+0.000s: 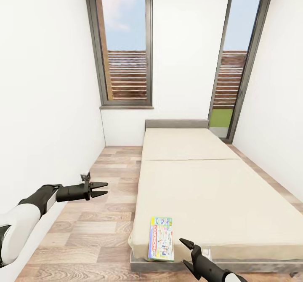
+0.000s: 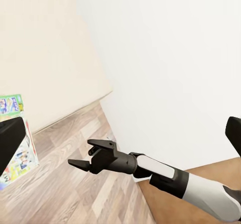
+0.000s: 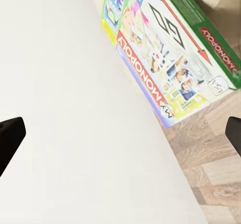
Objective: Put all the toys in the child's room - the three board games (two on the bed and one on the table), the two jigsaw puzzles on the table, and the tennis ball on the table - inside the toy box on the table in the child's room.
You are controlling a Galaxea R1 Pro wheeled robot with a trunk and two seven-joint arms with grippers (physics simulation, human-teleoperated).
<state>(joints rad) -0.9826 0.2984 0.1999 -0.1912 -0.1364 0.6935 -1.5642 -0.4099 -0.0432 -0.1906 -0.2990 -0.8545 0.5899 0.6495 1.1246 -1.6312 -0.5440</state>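
Observation:
One board game, a flat box with a busy green, red and blue "MONOPOLY" cover, lies at the near left corner of the cream bed, slightly overhanging its front edge. My right gripper is open just to the right of the box, at the bed's front edge, holding nothing. The right wrist view shows the board game ahead of the spread fingers. My left gripper is open over the floor, left of the bed. The left wrist view shows the board game and the right gripper.
The bed runs away from me to a grey headboard under a white wall with two tall windows. Wood-plank floor forms a strip between the bed and the left wall.

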